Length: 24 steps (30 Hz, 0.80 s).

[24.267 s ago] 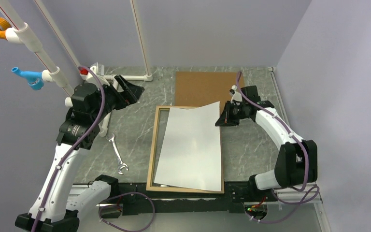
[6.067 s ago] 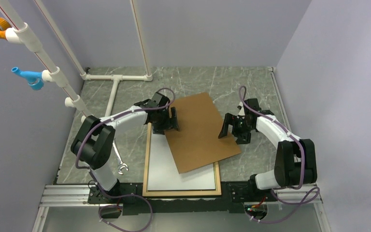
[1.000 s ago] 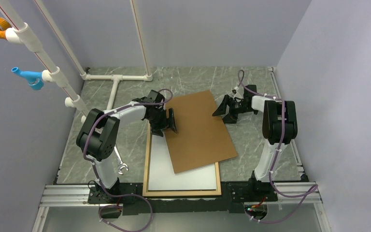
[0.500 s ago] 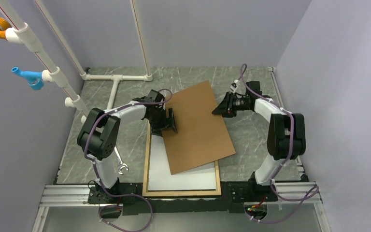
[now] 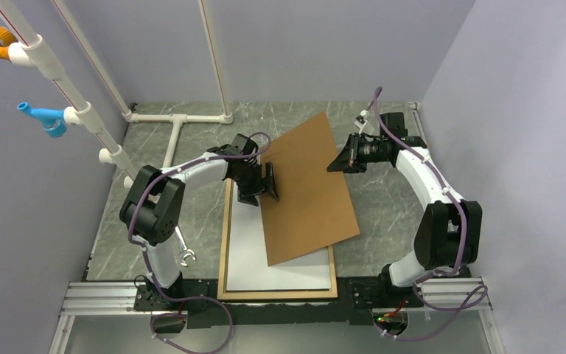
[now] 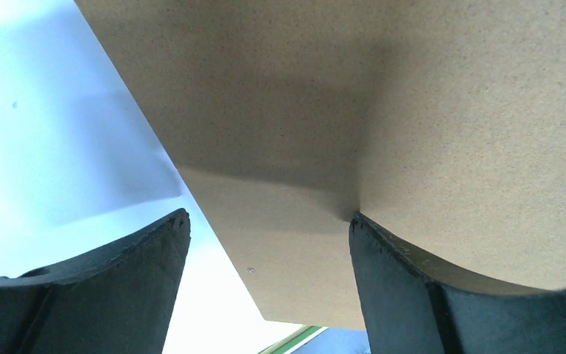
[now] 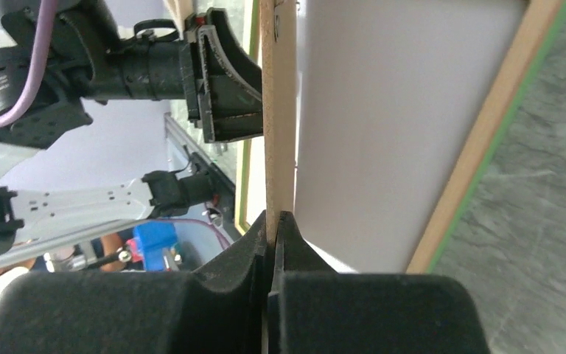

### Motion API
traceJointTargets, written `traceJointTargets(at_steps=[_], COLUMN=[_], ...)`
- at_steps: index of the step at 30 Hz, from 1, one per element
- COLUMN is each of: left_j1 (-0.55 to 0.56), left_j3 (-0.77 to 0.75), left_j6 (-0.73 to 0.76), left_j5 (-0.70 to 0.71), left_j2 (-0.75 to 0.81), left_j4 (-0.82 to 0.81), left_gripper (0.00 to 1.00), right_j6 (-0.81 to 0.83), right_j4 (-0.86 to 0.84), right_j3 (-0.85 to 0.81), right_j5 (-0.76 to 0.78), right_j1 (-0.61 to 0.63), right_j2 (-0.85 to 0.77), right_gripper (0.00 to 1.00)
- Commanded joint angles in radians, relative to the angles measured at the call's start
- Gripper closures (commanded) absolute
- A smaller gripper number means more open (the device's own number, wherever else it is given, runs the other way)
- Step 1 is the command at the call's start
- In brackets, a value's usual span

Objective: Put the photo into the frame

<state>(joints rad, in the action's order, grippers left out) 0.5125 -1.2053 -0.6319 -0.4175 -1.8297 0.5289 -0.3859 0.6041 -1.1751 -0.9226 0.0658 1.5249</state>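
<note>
My right pincer (image 5: 337, 164) is clamped tight on one edge of the brown backing board (image 5: 306, 192), holding it tilted up off the table (image 5: 191, 147). My left pincer (image 5: 269, 181) stands wide at the board's opposite edge; one finger looks to touch the board, and it grips nothing. The photo (image 5: 245, 247) lies white back up inside the frame (image 5: 225, 243), just below the left pincer and partly under the board.

Tilted backing board (image 5: 306, 188) blocks photo (image 5: 247, 254) far half; near half open.
</note>
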Motion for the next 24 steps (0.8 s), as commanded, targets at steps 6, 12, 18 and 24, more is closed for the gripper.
traceJointTargets(at_steps=[6,12,18,24], left_j1=[0.039,0.039,0.039,0.039], left_j3=[-0.082,-0.127,-0.185,-0.248], left_j6=[0.029,0.052,0.052,0.053], left_j5=[0.088,0.172,0.183,0.190], left_j2=[0.074,0.143,0.205,0.254], left_j4=[0.058,0.171,0.230,0.271], left_gripper=[0.17,0.16,0.16,0.16], right_j6=[0.025,0.009,-0.028,-0.035], right_j4=[0.421,0.594,0.715,0.878], right_j3=[-0.446,-0.619,-0.720,-0.888], right_j5=[0.230,0.410,0.578,0.704], right_j1=[0.035,0.115,0.204,0.271], right_j2=[-0.038,0.003,0.029,0.099], right_gripper=[1.00,1.00,1.00,1.00])
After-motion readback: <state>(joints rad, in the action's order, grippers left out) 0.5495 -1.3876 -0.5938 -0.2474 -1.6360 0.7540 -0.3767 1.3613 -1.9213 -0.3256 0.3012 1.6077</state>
